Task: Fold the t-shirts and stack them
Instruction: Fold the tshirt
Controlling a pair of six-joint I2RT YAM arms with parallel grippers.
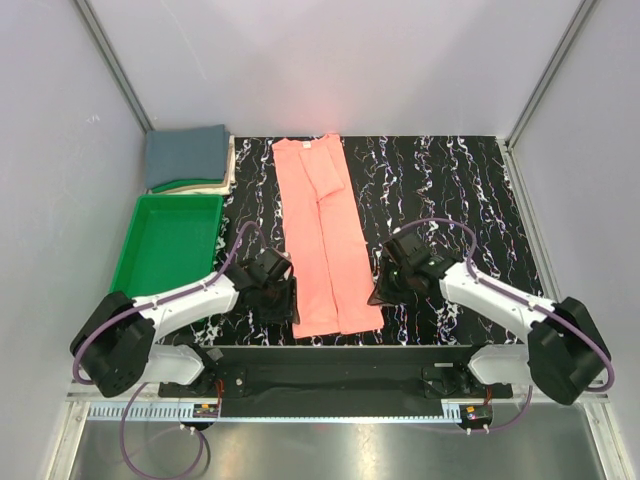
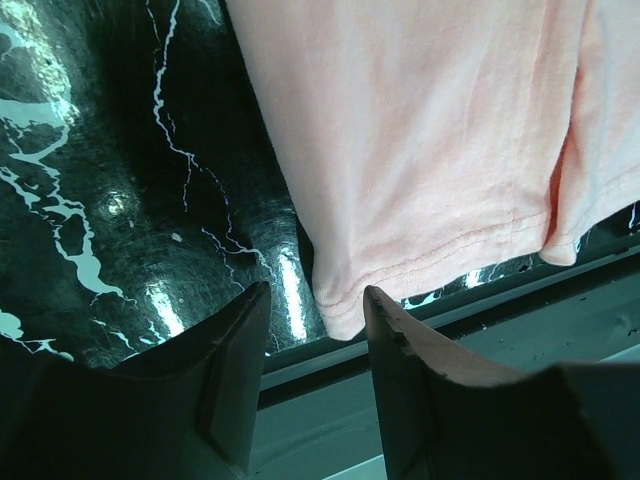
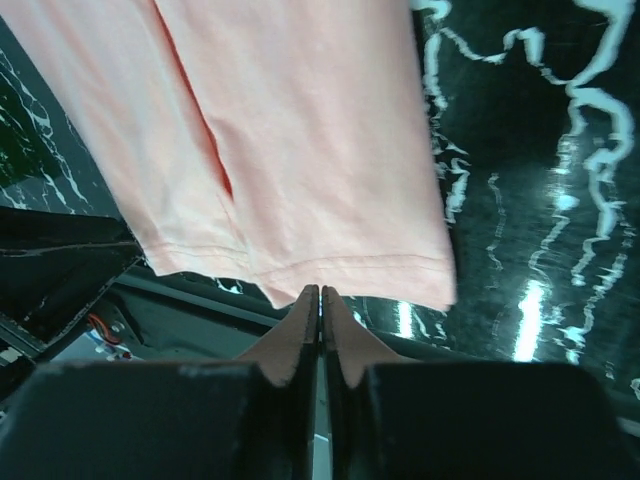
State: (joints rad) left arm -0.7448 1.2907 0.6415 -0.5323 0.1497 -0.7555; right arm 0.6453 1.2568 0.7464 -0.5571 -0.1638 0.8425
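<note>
At the near edge of the counter [image 1: 430, 190], the two end effectors flank the near hem of the pink shirt [image 1: 320, 230]. The left end effector [image 2: 316, 292] stands partly open and holds nothing; the hem's left corner lies just past its fingertips, in line with the gap between them. The right end effector [image 3: 320, 290] has its fingers [image 3: 290, 340] pressed together, with their tips above the cloth near the hem. No cloth is pinched there.

The pink shirt lies flat on the black, white-veined counter as a long narrow strip. Both sides are folded in and meet along a seam down the middle. It runs from the near edge away to the far side, leaning slightly left, with the neck at the far end.

To the left, well apart from it, a green tray [image 1: 125, 255] sits against the left wall. Beyond the tray, in the far left corner, the grey shirt [image 1: 187, 153] lies folded on a pale layer.
</note>
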